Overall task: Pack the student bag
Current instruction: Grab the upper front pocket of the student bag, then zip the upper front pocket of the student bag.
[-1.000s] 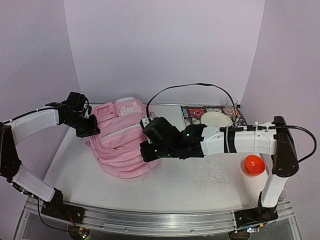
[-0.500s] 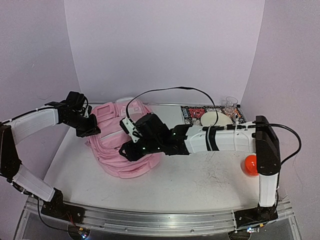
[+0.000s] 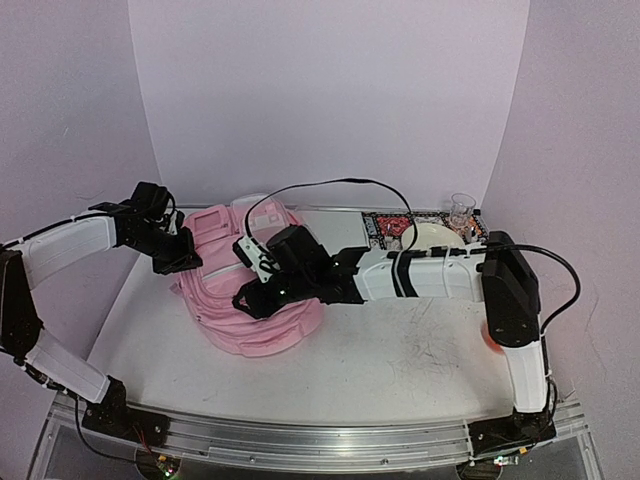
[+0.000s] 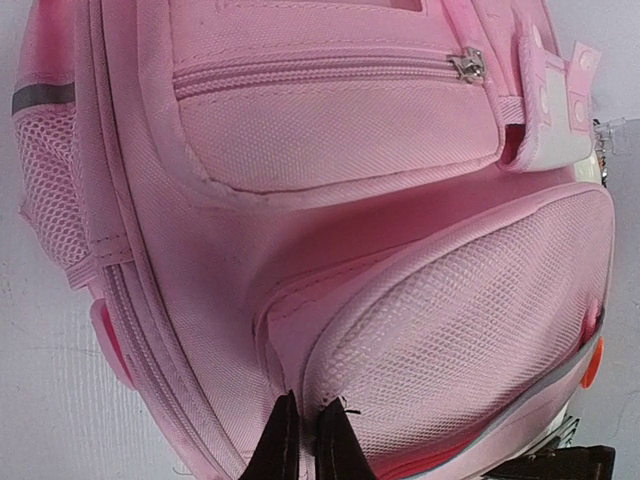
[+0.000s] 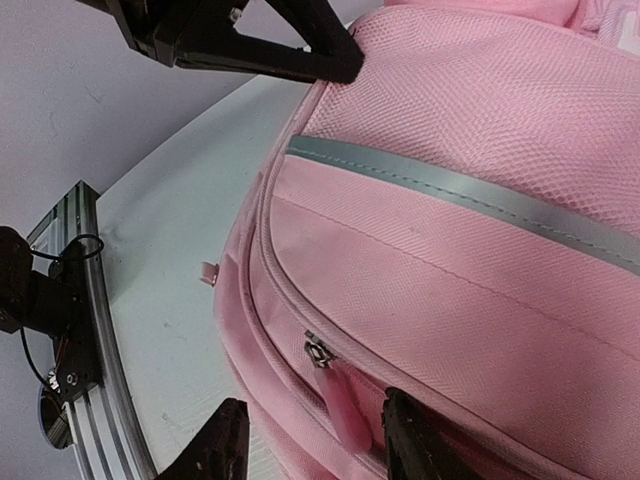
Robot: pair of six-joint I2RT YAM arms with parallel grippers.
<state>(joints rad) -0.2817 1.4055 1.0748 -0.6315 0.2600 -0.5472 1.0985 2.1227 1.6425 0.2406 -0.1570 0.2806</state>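
The student bag (image 3: 265,335) is a large pink backpack lying at the table's left centre. My left gripper (image 3: 188,265) is at the bag's left edge. In the left wrist view the gripper (image 4: 308,402) is pinched shut on a seam fold of the bag (image 4: 330,130) beside a mesh pocket. My right gripper (image 3: 248,300) reaches across over the bag's front. In the right wrist view the gripper (image 5: 315,398) is open, its jaws on either side of a pink zipper pull (image 5: 345,408) on the bag (image 5: 450,150) without touching it. The left gripper (image 5: 340,62) shows at the top there.
A cream plate (image 3: 432,236) and a small glass (image 3: 461,210) sit on a patterned mat (image 3: 388,226) at the back right. An orange object (image 3: 490,338) is mostly hidden behind the right arm. A metal rail (image 3: 300,440) runs along the near edge.
My right arm has swung left, from beside the bag's right edge to over its front. My left gripper has held its place on the bag.
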